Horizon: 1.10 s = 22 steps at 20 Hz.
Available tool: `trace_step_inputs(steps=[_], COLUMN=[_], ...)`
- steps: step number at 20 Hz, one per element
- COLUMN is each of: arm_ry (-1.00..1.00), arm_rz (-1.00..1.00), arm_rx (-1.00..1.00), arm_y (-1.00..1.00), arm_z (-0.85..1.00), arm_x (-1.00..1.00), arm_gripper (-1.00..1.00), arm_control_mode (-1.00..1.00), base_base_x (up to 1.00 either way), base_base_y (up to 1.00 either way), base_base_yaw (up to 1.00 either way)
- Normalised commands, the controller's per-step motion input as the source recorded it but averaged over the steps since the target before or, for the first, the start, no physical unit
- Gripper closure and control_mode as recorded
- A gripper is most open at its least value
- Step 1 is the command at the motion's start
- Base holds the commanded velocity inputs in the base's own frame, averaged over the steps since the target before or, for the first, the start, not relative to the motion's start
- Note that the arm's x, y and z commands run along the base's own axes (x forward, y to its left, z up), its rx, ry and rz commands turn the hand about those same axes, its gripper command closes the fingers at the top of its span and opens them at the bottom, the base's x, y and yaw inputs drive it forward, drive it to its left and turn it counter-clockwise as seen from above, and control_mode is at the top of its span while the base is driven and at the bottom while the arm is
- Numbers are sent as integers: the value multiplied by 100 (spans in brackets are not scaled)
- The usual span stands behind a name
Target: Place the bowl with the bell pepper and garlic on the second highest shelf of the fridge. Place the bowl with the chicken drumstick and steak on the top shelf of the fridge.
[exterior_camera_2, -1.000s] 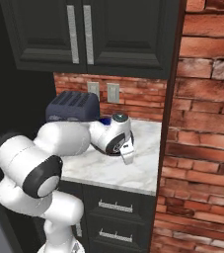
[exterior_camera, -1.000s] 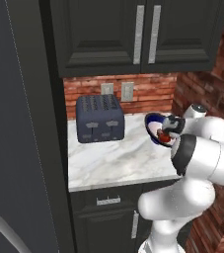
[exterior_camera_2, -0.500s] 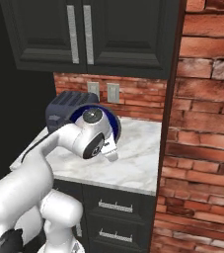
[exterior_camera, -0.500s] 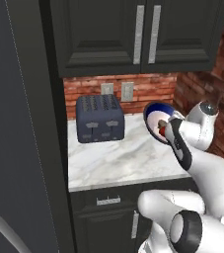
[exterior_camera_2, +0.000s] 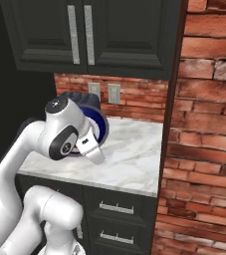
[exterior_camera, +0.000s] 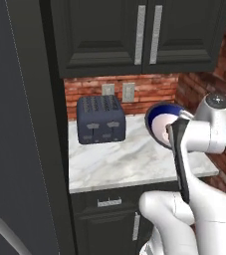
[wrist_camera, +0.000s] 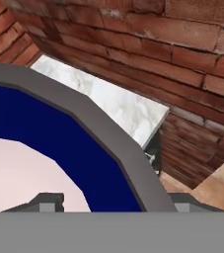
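- Since a second ago the arm has swung the blue bowl [exterior_camera: 160, 123] leftward, above the counter [exterior_camera: 124, 159].
- Jaws grasp its rim.
- Carrying step; next, reach the fridge's [exterior_camera: 15, 149] shelf.

The arm's wrist is covering the lower right of the bowl [exterior_camera: 160, 122] in the left base view, and in the right base view it is hiding all but a blue arc. The picture's edges are cutting the bowl off in the hand view. The toaster [exterior_camera_2: 74, 97] is peeking out behind the arm. The gripper's fingers are showing in the hand view.
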Motion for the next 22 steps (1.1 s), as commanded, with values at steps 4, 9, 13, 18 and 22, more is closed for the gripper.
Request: trace_step_inputs(steps=[4,9,13,18,22], arm_ry=[7,0,0,0,0], arm_rz=[0,0,0,0,0], arm_rx=[0,0,0,0,0], arm_y=[3,-7,0,0,0], arm_z=[4,0,0,0,0], arm_x=[5,-49,0,0,0], arm_gripper=[100,100,100,100,100], arm_control_mode=[-100,100,100,100,100], base_base_x=[0,-20,-100,-100,-100], base_base_y=[0,-4,-5,8,44], base_base_yaw=[0,0,5,8,6])
